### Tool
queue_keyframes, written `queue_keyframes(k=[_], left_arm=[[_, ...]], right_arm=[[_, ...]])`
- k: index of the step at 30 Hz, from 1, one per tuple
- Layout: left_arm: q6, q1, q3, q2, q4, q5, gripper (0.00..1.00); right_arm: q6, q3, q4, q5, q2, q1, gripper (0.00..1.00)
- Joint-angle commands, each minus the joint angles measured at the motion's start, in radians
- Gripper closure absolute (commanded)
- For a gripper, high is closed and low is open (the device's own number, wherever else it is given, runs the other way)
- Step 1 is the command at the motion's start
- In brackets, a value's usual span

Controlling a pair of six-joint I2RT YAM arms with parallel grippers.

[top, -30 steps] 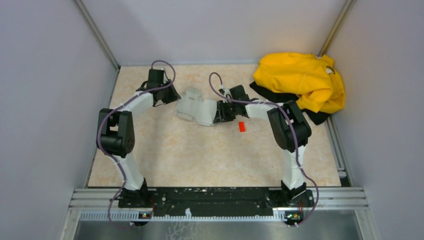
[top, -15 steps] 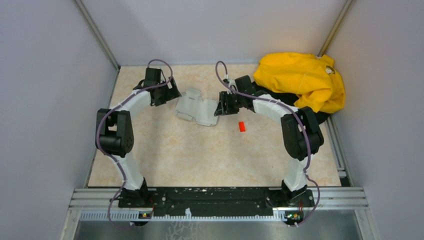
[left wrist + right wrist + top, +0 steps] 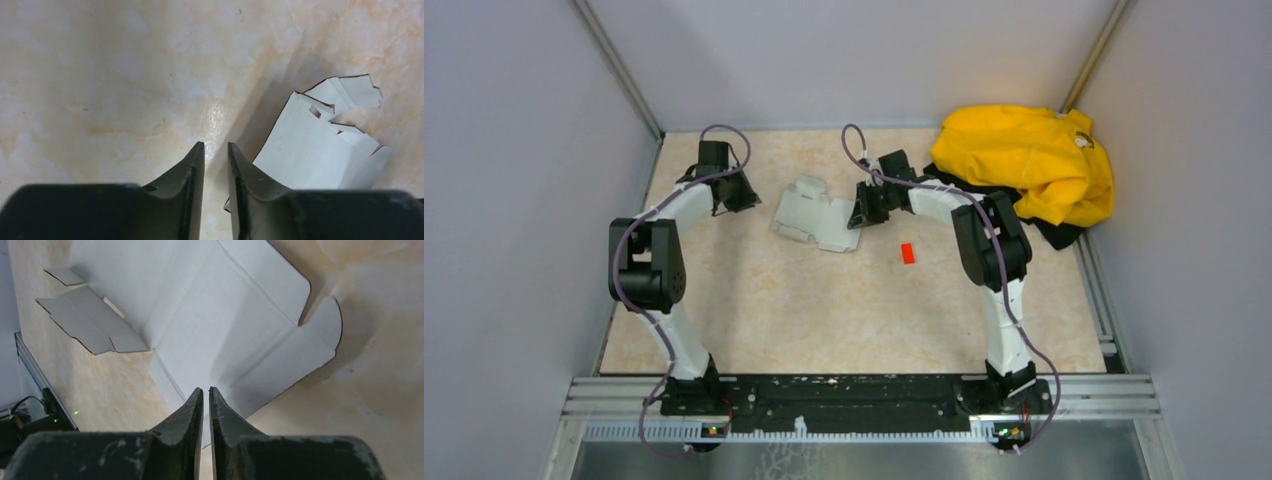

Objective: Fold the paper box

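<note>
The paper box [image 3: 814, 215] is a pale die-cut cardboard sheet with flaps, lying partly unfolded in the middle of the far half of the table. My left gripper [image 3: 744, 198] hovers left of it, a clear stretch of table between them. In the left wrist view the left gripper [image 3: 216, 145] stands open by a narrow gap, nothing between the jaws, and the paper box [image 3: 320, 145] is off to the right. My right gripper [image 3: 857, 214] is at the sheet's right edge. The right wrist view has the right gripper [image 3: 206, 389] shut, tips just above the paper box [image 3: 225, 325] near its edge.
A small red block [image 3: 908, 253] lies just right of the sheet, near the right arm. A yellow garment [image 3: 1024, 160] over dark cloth fills the far right corner. Grey walls close in the table on three sides.
My left arm has drawn back leftward, off the sheet, and its jaws widened, then narrowed. The right jaws have closed at the sheet's right edge and that arm's elbow swung inward.
</note>
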Motion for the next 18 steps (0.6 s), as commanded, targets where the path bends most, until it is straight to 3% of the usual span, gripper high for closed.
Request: queue_keyframes(k=[1, 7, 18], left_arm=[[0.012, 0.001, -0.004, 0.018, 0.009, 0.021, 0.78], [0.014, 0.001, 0.028, 0.071, 0.009, 0.059, 1.00], [0.011, -0.041, 0.082, 0.108, 0.037, 0.165, 0.99]], right_arm=[[0.038, -0.025, 0.094, -0.036, 0.009, -0.004, 0.91], [0.048, -0.062, 0.109, -0.017, 0.035, -0.004, 0.91], [0.090, -0.122, 0.156, 0.002, 0.054, 0.019, 0.91]])
